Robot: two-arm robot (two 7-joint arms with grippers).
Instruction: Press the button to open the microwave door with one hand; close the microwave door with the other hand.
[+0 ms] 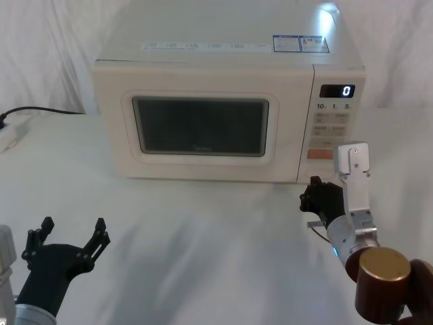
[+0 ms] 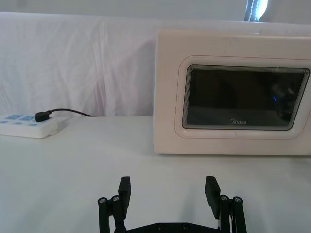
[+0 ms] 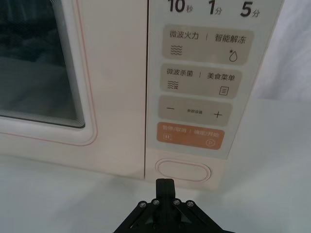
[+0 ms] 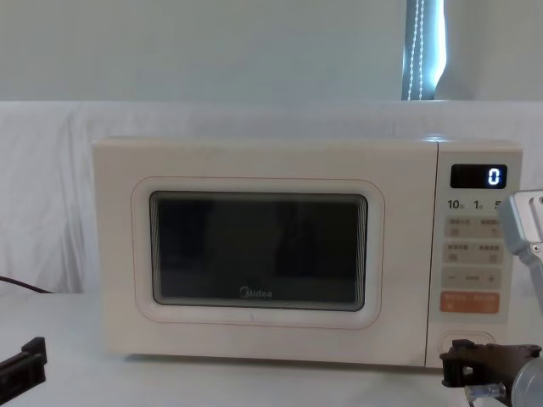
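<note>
Microwave, cream-white and boxy [image 1: 223,101], is sitting on the white-draped table with its windowed door [image 4: 259,254] closed, and I am bringing my black two-fingered right gripper [image 3: 165,187], fingers pressed together and holding nothing, just before the large cream pill-shaped button [image 3: 183,170] under the orange key [image 3: 190,138]. To press cleanly, I judge I should be centring the tip slightly rightward and pushing straight in. My left gripper [image 1: 73,233] is waiting low, open and empty, well apart from the door.
</note>
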